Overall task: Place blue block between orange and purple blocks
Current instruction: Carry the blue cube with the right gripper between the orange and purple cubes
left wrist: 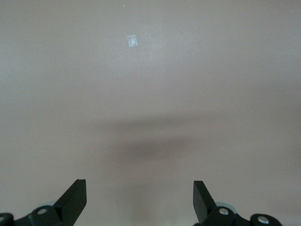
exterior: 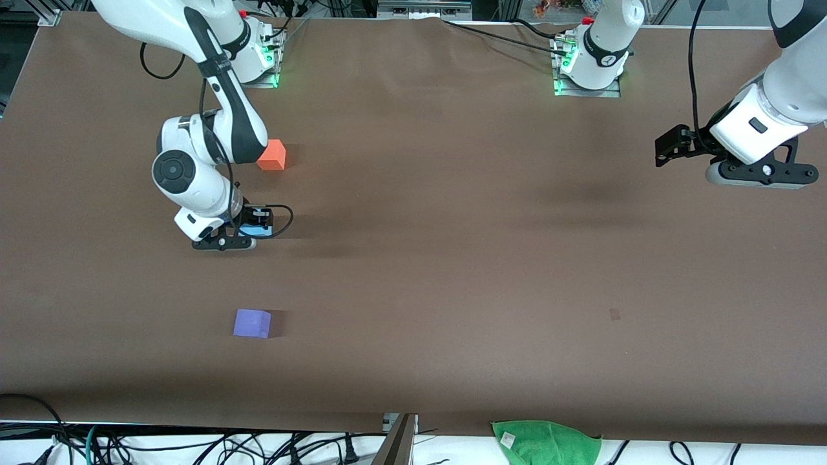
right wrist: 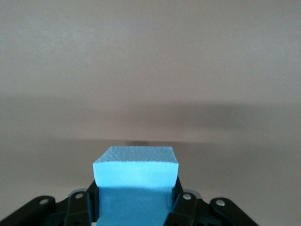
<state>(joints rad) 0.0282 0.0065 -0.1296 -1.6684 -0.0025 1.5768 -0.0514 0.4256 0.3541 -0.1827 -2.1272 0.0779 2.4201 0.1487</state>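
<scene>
My right gripper is shut on the blue block and holds it low over the brown table. It hangs over the stretch between the orange block and the purple block, closer to the orange one. The orange block lies farther from the front camera and the purple block nearer to it, both toward the right arm's end. My left gripper waits open and empty, high over the left arm's end of the table.
A green cloth lies at the table's edge nearest the front camera, next to a grey post. A small pale scrap sits on the table under the left arm. Cables run along that front edge.
</scene>
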